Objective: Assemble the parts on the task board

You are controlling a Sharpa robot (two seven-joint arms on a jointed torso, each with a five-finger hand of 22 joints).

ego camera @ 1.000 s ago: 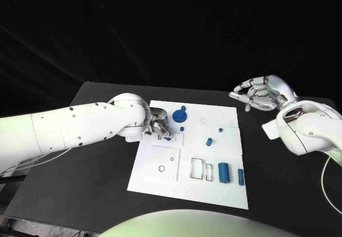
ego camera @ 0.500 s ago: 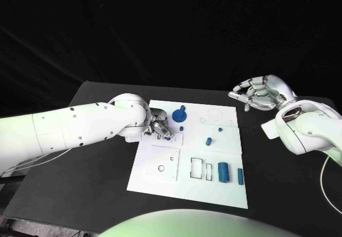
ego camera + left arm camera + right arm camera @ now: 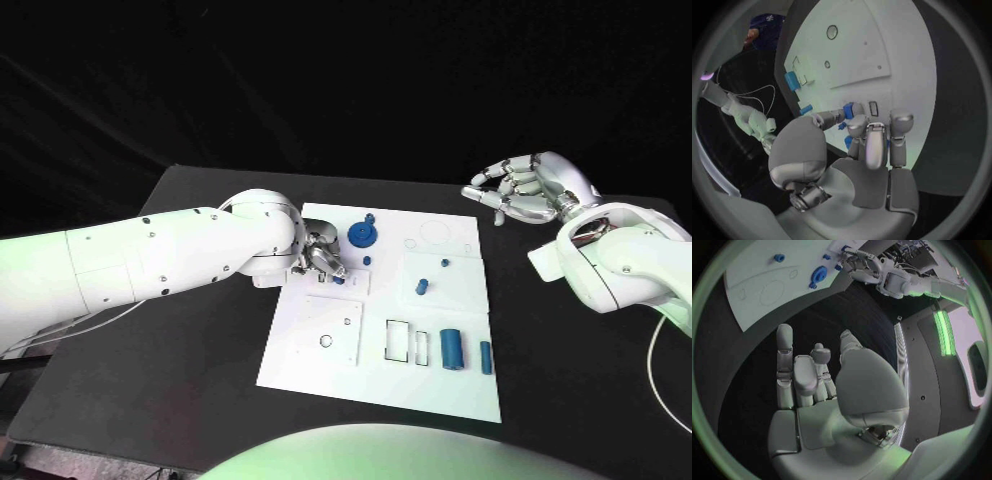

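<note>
While poised over the task board (image 3: pixel 433 300), left hand (image 3: pixel 320 258) pinching a blue part (image 3: pixel 848 111); right hand (image 3: pixel 522 189) loosely curled, empty.

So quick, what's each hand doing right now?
Left hand: over the white board, fingers on a small blue piece.
Right hand: open, holding nothing.

Left hand (image 3: pixel 320 256) seemingly pinching; right hand (image 3: pixel 528 189) raised, empty.

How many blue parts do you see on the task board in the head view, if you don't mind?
6 in clear view: round disc, tiny peg, small piece, short peg, large cylinder, slim cylinder. The left hand may hide others.
</note>
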